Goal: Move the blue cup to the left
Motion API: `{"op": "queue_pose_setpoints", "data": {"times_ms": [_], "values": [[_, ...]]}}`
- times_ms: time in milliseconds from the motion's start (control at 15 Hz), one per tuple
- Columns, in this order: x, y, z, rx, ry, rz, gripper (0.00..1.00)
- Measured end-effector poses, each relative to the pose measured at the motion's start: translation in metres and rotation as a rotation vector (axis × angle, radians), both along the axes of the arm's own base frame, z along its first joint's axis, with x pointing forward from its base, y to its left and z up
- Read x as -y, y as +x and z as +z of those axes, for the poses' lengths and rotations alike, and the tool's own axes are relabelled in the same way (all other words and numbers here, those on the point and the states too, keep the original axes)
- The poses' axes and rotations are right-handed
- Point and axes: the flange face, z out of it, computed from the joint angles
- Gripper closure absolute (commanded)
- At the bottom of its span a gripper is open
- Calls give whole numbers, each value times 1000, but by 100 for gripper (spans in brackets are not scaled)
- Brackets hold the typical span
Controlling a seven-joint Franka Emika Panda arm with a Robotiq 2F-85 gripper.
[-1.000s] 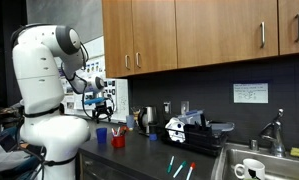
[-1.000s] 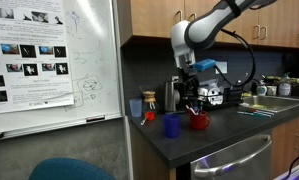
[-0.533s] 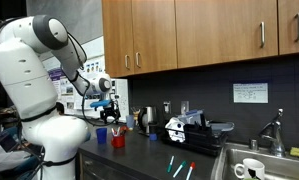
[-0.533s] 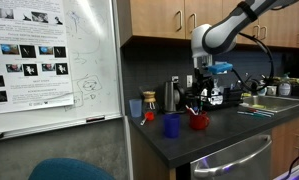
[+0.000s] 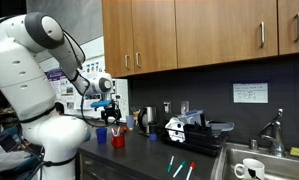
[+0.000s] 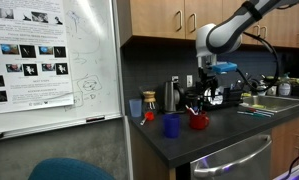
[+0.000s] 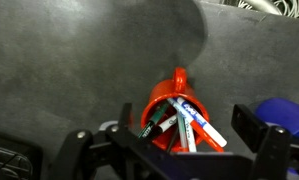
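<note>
The blue cup [image 6: 172, 126] stands on the dark counter near its front edge, beside the red cup with pens [image 6: 198, 121]. Both show in the exterior views, with the blue cup [image 5: 100, 134] next to the red cup [image 5: 118, 139]. My gripper [image 6: 207, 98] hangs open and empty above the red cup, and it also shows in an exterior view [image 5: 109, 108]. In the wrist view the red cup [image 7: 167, 112] lies between the fingers of the gripper [image 7: 167, 142]. The blue cup [image 7: 286, 113] is at the right edge, outside the right finger.
A pale blue see-through cup [image 6: 136, 106], a small red object [image 6: 149, 116] and a metal kettle [image 6: 172, 95] stand behind the cups. A whiteboard [image 6: 49, 60] is close by. A black dish rack, loose markers [image 5: 179, 167] and a sink with a white mug [image 5: 252, 170] lie along the counter.
The arm has swung across the counter, bringing the gripper over the red cup. The gripper has stayed open. Neither cup has moved.
</note>
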Motion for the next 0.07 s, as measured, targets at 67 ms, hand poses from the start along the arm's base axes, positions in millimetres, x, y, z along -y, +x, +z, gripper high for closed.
{"op": "queue_pose_setpoints", "data": {"times_ms": [67], "values": [[0,0,0,0,0,0,0]]}}
